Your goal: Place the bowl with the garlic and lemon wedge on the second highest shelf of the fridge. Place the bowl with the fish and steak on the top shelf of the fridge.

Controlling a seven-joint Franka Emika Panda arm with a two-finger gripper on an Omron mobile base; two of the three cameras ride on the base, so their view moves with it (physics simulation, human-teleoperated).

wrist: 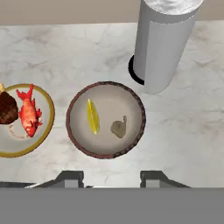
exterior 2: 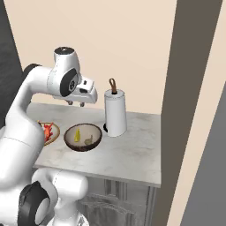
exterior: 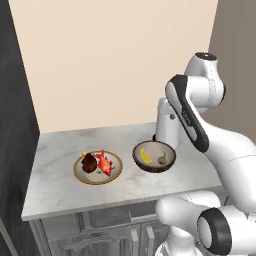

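Two dark fingertips (wrist: pixel 70 178) stand spread apart with clear space between them and nothing pinched, as the gripper (wrist: pixel 112 179) hangs above the marble counter (wrist: pixel 183 144) with its jaws clear of the near rim of a brown bowl (wrist: pixel 105 119). In the right base view the gripper (exterior 2: pixel 76 103) sits clear of the counter, above and behind the bowl, touching nothing.

The dark-rimmed brown bowl holds a bright yellow lemon wedge (wrist: pixel 92 116) on one side and a small beige-grey garlic (wrist: pixel 119 127) bulb on the other, the two lying near each other but apart on the bowl's pale floor. In the left base view the same bowl (exterior: pixel 154 156) rests on the counter just to the left of the arm's white forearm.

Beside it, not touching, a shallow gold-rimmed bowl (wrist: pixel 43 135) carries a red-orange fish (wrist: pixel 28 114) and, pressed against it, a dark brown steak (wrist: pixel 7 107); the left base view shows the pair lying side by side in the middle of that bowl (exterior: pixel 98 167).

Behind the brown bowl an upright white paper towel roll (exterior 2: pixel 115 113) stands on a dark round base, topped by a brown loop handle. Grey panelled cabinet fronts (exterior: pixel 95 235) run below the counter's edge, and a plain beige wall (exterior: pixel 115 60) rises behind.
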